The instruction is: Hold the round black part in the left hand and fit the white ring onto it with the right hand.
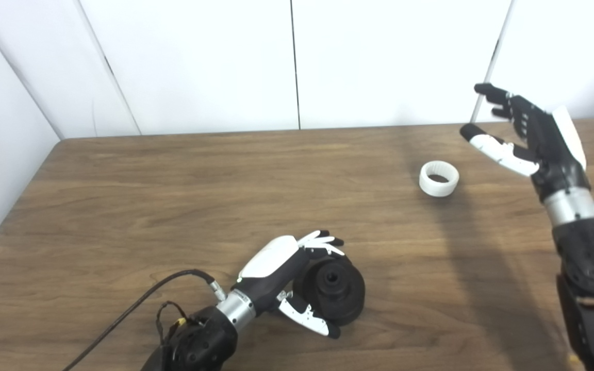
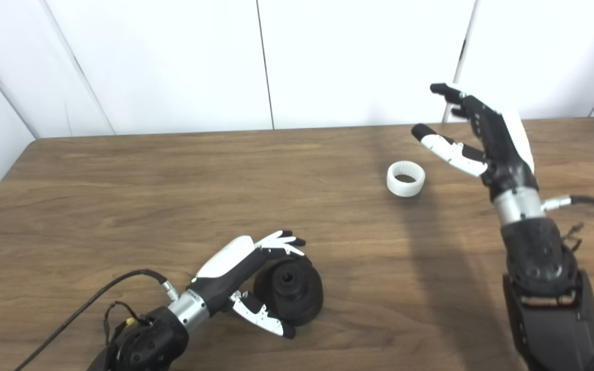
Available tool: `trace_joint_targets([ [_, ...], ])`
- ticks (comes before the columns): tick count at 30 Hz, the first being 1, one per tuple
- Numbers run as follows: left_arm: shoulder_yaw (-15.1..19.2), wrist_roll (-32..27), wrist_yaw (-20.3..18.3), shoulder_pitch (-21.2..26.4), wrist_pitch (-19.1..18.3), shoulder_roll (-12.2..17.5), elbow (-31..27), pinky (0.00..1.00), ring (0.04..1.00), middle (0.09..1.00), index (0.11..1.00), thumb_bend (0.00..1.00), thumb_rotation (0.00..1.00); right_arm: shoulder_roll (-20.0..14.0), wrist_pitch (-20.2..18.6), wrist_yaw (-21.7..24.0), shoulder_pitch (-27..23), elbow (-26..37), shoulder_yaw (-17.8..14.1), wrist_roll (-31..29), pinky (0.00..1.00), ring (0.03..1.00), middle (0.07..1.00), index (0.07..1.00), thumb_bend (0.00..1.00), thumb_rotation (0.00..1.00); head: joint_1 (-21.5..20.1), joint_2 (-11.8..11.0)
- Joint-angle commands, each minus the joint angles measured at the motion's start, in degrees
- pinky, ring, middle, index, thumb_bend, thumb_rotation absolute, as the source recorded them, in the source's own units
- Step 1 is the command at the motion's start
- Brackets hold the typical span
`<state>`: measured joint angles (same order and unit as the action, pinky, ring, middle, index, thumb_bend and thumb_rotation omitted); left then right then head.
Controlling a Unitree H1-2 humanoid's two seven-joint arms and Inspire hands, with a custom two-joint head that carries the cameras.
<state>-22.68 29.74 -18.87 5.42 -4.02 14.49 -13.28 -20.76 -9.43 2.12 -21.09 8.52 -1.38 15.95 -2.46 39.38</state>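
Zero writing legible on white ring (image 1: 439, 178).

Materials: wood-grain counter (image 1: 173, 196), plastic parts, plastic and metal hands.
Counter is matt brown wood grain, smooth. White ring (image 1: 439, 178) looks like matt plastic, finely ribbed inside. Round black part (image 1: 334, 289) is dull matt black. Left hand (image 1: 286, 273) and right hand (image 1: 529, 136): glossy white shells, black fingers (image 1: 323, 242), brushed metal wrists.

1. The left hand (image 1: 276, 273) covers the round black part (image 1: 335, 291) at its nine o'clock side.
2. The bottom edge cuts off both forearms.
3. The white ring (image 1: 439, 178) hides its own base.
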Motion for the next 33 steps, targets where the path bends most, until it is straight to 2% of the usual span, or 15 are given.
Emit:
trace_joint_targets([
  [1,0.1,0.9,0.3,0.8,0.8,0.4,0.5,0.92,0.981,0.906,0.602,0.85,0.19,-2.7,3.3,-0.4,-4.1,-2.2,1.1,3.7,0.9,0.906,0.868,0.755,0.85,0.43,-0.1,-0.1],
  [5,0.1,1.0,0.6,0.8,1.3,0.3,1.0,0.9,0.978,0.907,0.602,0.85,0.19,-4.4,4.4,0.1,-5.6,-6.2,3.1,6.4,0.94,0.953,0.887,0.731,0.92,0.41,-0.4,-0.4],
  [11,0.3,0.7,1.3,0.4,2.4,0.2,1.7,0.9,0.976,0.905,0.598,0.86,0.19,-6.2,0.0,3.2,-6.0,-6.7,6.3,11.3,0.96,0.98,0.911,0.715,1.0,0.36,-0.7,-0.7],
  [19,0.5,0.7,1.8,0.3,3.0,0.2,2.2,0.9,0.976,0.905,0.599,0.85,0.2,-6.9,-0.9,5.3,-6.6,-7.9,8.4,15.2,1.0,0.997,0.914,0.697,1.0,0.32,-0.9,-1.2],
  [27,0.6,0.5,2.1,0.5,3.2,-0.1,2.5,0.91,0.972,0.902,0.598,0.86,0.19,-7.4,-1.2,7.7,-8.2,-11.2,10.2,16.4,1.0,1.0,0.92,0.71,1.0,0.33,-1.0,-1.6],
  [33,0.6,0.3,2.3,0.3,3.4,-0.4,2.8,0.9,0.975,0.904,0.595,0.86,0.18,-7.0,-0.6,7.8,-9.4,-14.7,10.8,16.8,1.0,1.0,0.919,0.723,1.0,0.34,-0.9,-1.8],
])
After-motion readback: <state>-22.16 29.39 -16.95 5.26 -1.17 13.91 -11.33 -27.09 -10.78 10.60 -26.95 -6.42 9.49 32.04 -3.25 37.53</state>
